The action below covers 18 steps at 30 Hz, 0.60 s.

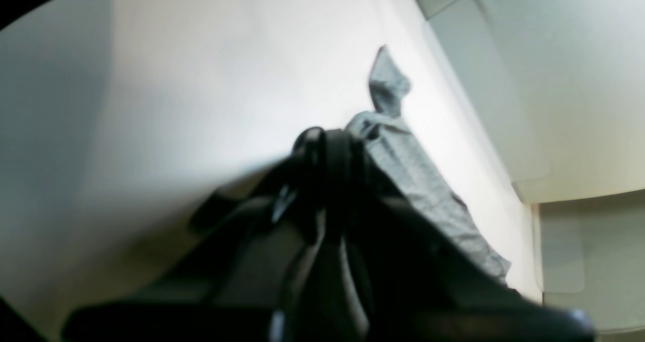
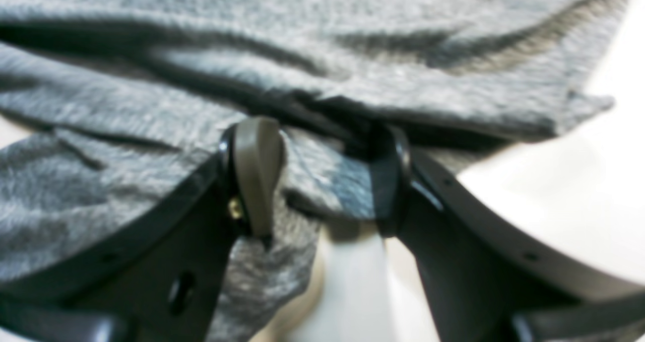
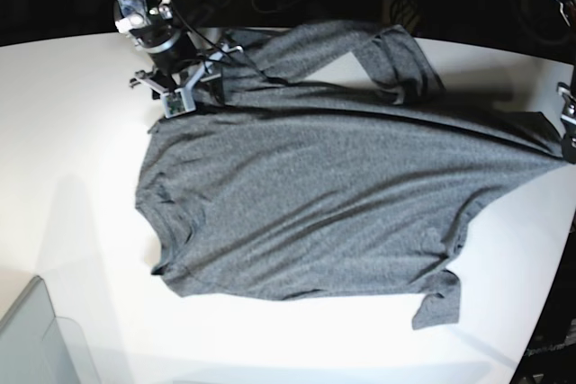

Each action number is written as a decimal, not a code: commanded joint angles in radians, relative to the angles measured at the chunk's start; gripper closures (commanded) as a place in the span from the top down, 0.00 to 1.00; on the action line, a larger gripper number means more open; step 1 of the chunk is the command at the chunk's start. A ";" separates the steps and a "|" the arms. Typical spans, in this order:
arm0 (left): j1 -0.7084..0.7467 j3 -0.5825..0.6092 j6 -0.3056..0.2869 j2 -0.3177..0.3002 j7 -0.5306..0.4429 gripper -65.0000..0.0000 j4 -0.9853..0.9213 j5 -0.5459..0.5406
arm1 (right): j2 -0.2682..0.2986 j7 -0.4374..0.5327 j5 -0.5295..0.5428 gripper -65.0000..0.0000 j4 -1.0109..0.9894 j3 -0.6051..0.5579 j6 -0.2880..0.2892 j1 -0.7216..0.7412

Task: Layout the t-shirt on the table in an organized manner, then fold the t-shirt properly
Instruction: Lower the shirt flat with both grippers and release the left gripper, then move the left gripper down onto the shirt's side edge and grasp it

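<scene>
Dark heather-grey knit t-shirt [image 3: 315,204] spread across glossy white table [image 3: 72,150], far portion bunched. Left gripper [image 1: 322,140] pinched closed on shirt's corner at table edge. Right gripper [image 2: 322,176], jaws parted, straddles a fold. Translucent grey bin corner [image 3: 27,339] nearby.

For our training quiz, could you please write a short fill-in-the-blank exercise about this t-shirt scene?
1. The t-shirt is ____ in colour.
2. The table under it is ____.
3. The left gripper is ____ on the shirt's edge.
4. The right gripper has its jaws ____, with cloth between them.

Missing words: grey; white; shut; apart
</scene>
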 commanded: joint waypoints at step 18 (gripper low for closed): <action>-0.181 0.124 0.004 -0.024 0.114 0.44 -0.339 -0.032 | 0.035 0.014 0.004 0.45 -0.080 0.050 0.010 0.087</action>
